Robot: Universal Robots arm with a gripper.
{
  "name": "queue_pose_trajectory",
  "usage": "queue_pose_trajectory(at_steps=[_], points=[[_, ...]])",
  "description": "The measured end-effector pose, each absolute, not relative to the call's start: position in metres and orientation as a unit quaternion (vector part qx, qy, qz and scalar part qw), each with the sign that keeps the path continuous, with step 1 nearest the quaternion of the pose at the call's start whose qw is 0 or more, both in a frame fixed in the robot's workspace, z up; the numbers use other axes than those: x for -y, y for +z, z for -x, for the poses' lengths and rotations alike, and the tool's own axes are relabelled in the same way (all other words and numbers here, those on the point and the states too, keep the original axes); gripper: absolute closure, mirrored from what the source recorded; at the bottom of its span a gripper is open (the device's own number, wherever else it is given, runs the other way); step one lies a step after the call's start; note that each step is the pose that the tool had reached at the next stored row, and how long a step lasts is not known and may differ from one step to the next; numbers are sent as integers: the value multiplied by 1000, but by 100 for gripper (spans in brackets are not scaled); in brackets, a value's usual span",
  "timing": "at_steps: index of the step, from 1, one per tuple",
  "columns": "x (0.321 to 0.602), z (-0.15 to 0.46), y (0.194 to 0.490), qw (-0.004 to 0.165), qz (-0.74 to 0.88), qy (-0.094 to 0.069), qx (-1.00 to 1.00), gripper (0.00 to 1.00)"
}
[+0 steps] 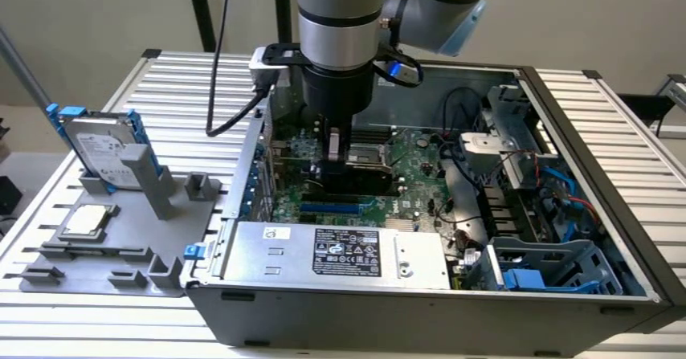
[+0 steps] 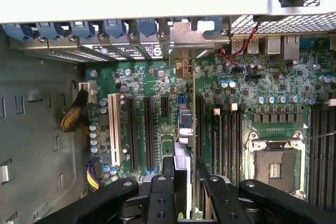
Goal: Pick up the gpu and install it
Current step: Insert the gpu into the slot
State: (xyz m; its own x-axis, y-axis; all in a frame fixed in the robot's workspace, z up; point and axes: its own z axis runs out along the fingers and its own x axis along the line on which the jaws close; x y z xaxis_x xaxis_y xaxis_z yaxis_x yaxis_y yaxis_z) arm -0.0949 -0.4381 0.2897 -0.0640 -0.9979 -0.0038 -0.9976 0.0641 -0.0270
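Observation:
My gripper (image 1: pixel 339 157) reaches straight down into the open computer case (image 1: pixel 429 311), above the green motherboard (image 1: pixel 413 154). It is shut on the gpu (image 1: pixel 351 184), which shows as a dark upright card just below the fingers. In the wrist view the gpu (image 2: pixel 192 129) appears edge-on as a thin card between the two black fingers (image 2: pixel 167 170), running toward the case's rear wall. Its silver bracket (image 2: pixel 191 35) sits at the slot openings there. The card stands over the black expansion slots (image 2: pixel 148 129); I cannot tell whether its edge is seated in one.
A silver hard drive with blue rails (image 1: pixel 108 146) and a small square CPU chip (image 1: pixel 88 221) rest on the grey fixture (image 1: pixel 108 275) at the exterior view's left. Inside the case are the power supply (image 1: pixel 332 250), an empty CPU socket (image 2: pixel 275 163), cables (image 1: pixel 471 174) and a blue drive cage (image 1: pixel 547 271).

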Motion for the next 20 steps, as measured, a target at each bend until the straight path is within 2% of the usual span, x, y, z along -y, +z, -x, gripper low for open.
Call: queue_pose_trajectory(at_steps=[20], points=[[445,96,277,13,694,-6,-719,73]])
